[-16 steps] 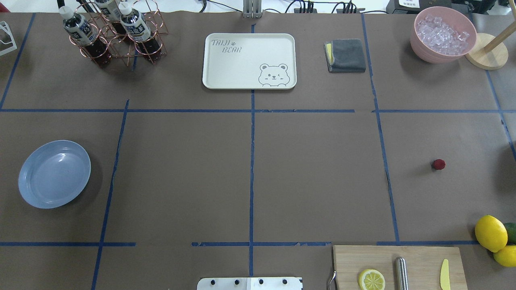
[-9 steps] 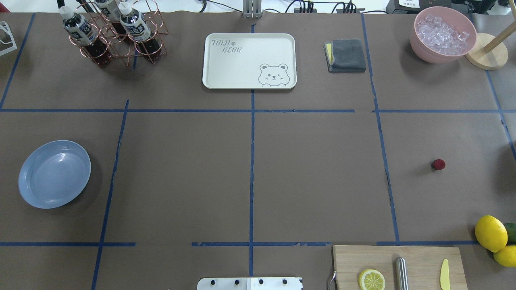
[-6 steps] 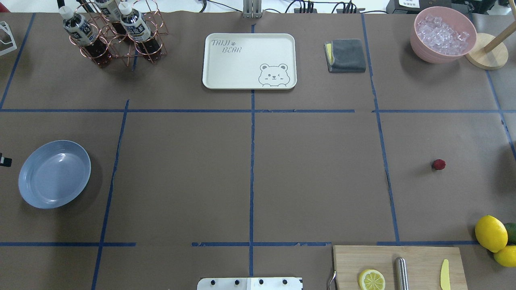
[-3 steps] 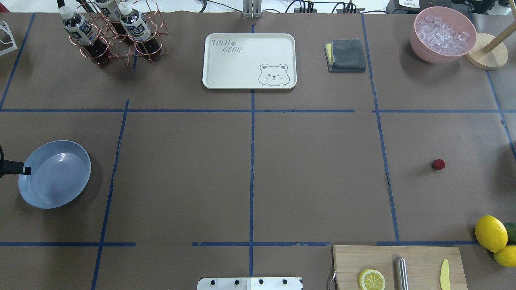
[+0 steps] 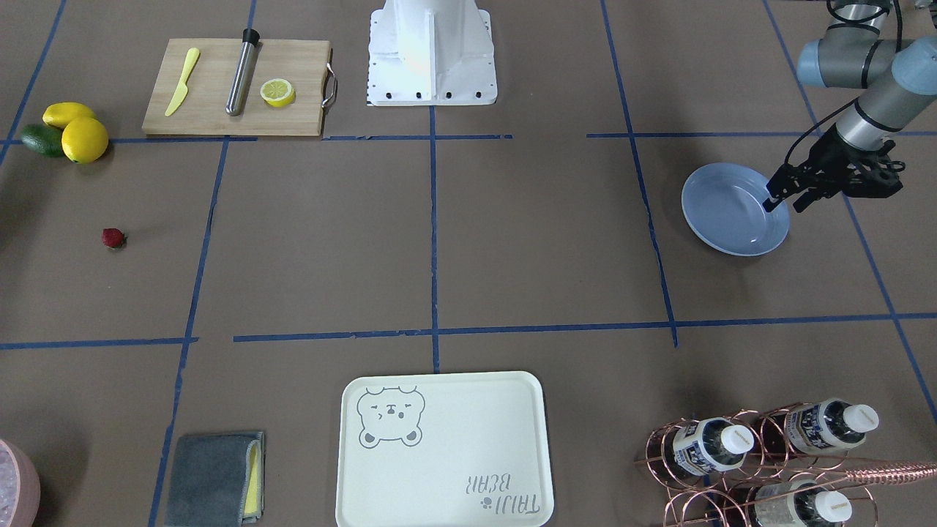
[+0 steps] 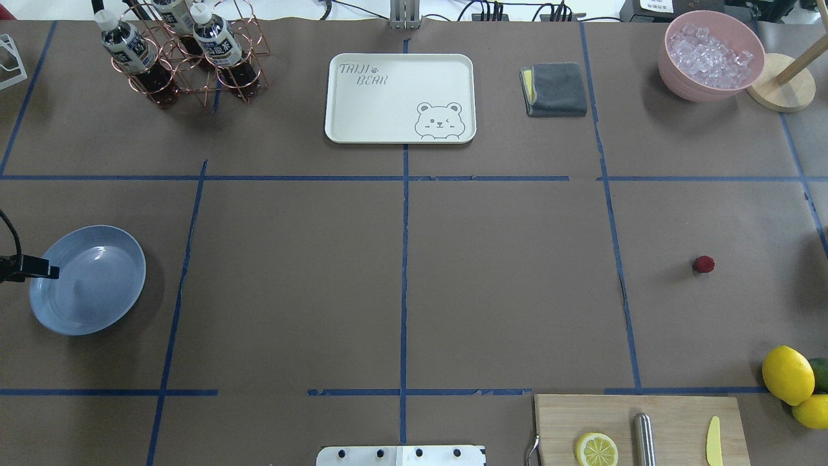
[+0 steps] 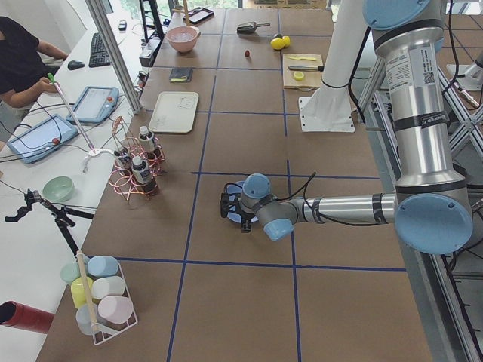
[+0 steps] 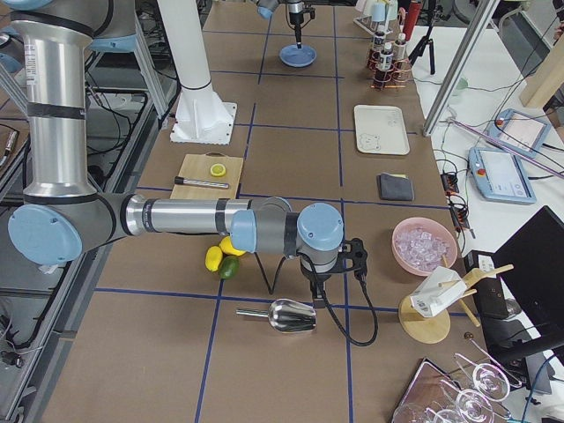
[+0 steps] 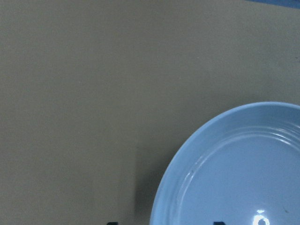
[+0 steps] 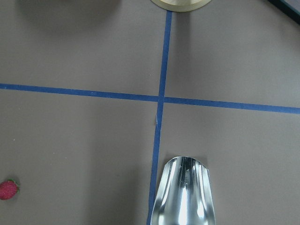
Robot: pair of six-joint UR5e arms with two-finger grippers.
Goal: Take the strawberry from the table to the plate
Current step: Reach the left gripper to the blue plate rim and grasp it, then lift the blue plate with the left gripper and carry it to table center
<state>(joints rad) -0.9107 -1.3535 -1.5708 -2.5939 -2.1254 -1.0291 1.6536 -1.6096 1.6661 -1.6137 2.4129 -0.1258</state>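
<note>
The brown table (image 6: 504,291) with its blue tape grid spreads beneath both arms; the light-blue plate (image 5: 721,212) lies flat on it under the left gripper (image 5: 783,205), whose 2 fingers stand apart with nothing between them, over the plate's rim on the side away from the table's middle. The right gripper (image 8: 315,275) hangs above the table's other end, and it is spread wide; a metal scoop (image 10: 183,192) lies just beside it; the strawberry (image 6: 704,263) rests on the table near it, well apart from the left gripper and the plate.
</note>
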